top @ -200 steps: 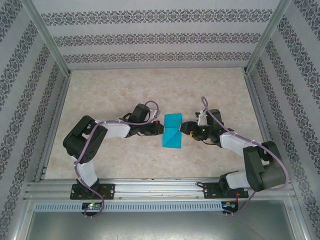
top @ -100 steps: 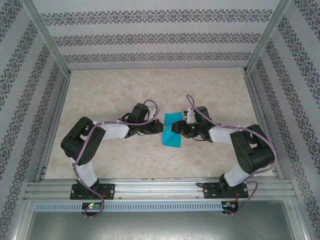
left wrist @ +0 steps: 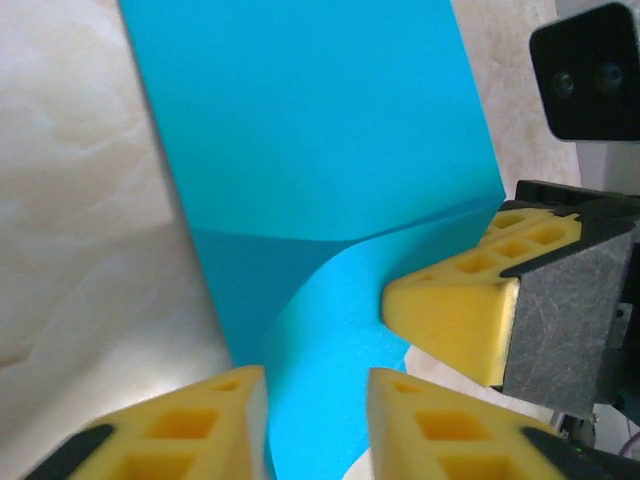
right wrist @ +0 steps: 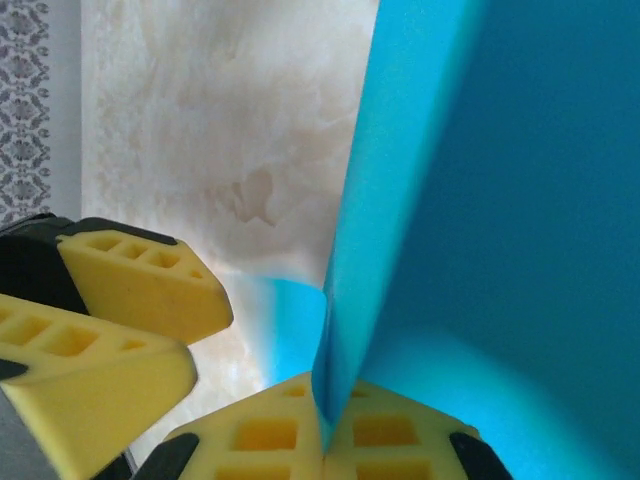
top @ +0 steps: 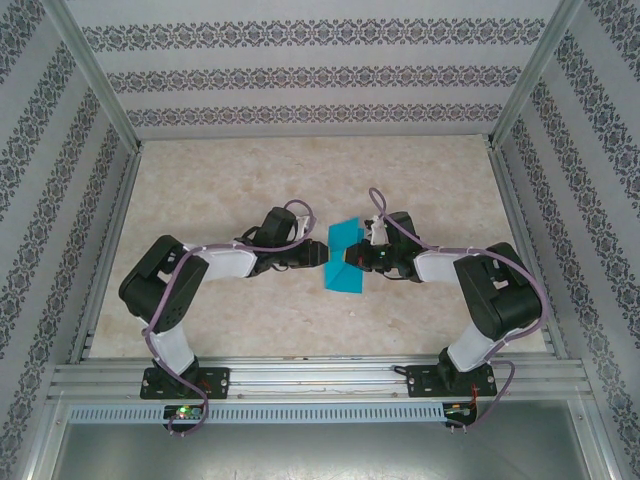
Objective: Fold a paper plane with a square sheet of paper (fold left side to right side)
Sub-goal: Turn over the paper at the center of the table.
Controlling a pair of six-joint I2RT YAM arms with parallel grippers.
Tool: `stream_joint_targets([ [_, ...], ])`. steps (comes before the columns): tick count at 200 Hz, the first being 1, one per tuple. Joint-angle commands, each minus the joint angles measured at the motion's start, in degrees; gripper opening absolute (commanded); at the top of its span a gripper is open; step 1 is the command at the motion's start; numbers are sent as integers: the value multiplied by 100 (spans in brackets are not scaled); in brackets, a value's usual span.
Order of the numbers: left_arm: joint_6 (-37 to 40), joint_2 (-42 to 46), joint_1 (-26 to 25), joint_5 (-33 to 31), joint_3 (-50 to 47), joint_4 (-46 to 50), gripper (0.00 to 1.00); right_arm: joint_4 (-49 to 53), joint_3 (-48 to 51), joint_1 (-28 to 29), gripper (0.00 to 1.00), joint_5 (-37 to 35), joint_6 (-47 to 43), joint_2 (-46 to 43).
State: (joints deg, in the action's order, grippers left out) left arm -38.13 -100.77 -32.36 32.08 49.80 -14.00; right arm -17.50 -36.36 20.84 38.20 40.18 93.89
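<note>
Brought right gripper (right wrist: 325, 405) in against the square sheet of paper (top: 344, 264) since a second ago and shut it on a raised edge; loosened left gripper (left wrist: 318, 395) to a narrow gap.

Midway through the left-to-right fold, by the look of it: passing the lifted flap from one gripper to the other. Pinches the flap's edge tight between right jaws, edge-on in the right wrist view. Leaves paper running through the slightly parted left jaws, seemingly unclamped. Lies near the middle of the table (top: 300, 180), directly between both grippers; lower layer flat, upper part curling upward. Next, likely: draw left gripper clear, carry the held edge across to the right side, match edges before pressing any crease. Risks a skewed fold otherwise.
</note>
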Motion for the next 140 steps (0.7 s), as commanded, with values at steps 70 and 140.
stream_joint_targets([
  [70,359,2958,390,-1141,-413,673,72,-443,15,-531,0,346,-277,-2024],
  [140,-1028,3882,957,787,-925,-2257,96,-2711,-231,-626,0,1162,798,-2931],
])
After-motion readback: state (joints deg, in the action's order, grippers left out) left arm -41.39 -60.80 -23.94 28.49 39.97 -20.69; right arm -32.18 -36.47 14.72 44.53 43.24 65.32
